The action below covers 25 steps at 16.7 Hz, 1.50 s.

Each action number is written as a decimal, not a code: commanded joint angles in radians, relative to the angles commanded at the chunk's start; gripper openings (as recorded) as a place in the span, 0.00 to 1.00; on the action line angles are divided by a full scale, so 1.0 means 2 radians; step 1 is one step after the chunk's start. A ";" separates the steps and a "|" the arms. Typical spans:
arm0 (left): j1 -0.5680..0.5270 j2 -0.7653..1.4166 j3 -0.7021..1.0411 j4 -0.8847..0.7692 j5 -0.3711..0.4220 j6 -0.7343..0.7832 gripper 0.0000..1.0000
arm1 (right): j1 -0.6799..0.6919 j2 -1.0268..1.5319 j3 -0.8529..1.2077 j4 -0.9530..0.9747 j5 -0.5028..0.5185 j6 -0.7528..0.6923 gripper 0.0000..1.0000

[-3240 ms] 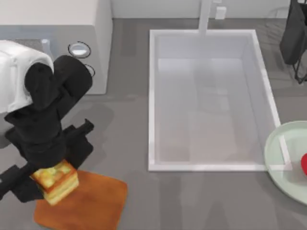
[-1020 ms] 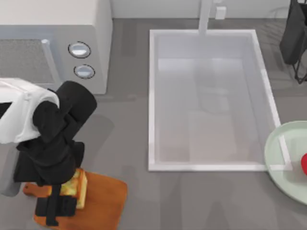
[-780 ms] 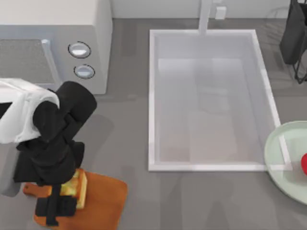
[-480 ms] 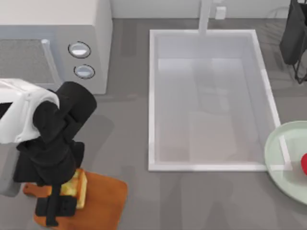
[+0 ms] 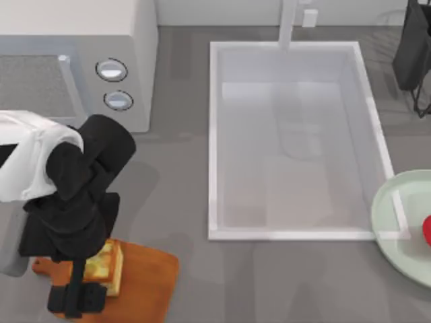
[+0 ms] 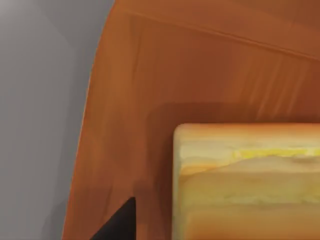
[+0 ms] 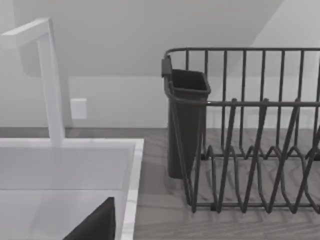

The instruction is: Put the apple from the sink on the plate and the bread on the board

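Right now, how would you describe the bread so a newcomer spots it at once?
Start at the big white sink, then look to the table's near left corner for the orange-brown board. The bread lies on it under the left gripper: a thick golden toast block, yellow-patched with cream sides.

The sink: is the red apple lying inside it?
No. In the top view the sink holds nothing, and the apple sits on the plate at the right edge.

Golden-yellow bread (image 5: 106,265) on orange-brown board (image 5: 145,282); red apple (image 5: 427,231), mint plate (image 5: 397,235).
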 joint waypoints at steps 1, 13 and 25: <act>0.000 0.000 0.000 0.000 0.000 0.000 1.00 | 0.000 0.000 0.000 0.000 0.000 0.000 1.00; 0.011 -0.075 -0.034 0.040 -0.001 0.073 1.00 | 0.000 0.000 0.000 0.000 0.000 0.000 1.00; 0.133 -0.561 -0.308 0.253 0.009 0.688 1.00 | 0.000 0.000 0.000 0.000 0.000 0.000 1.00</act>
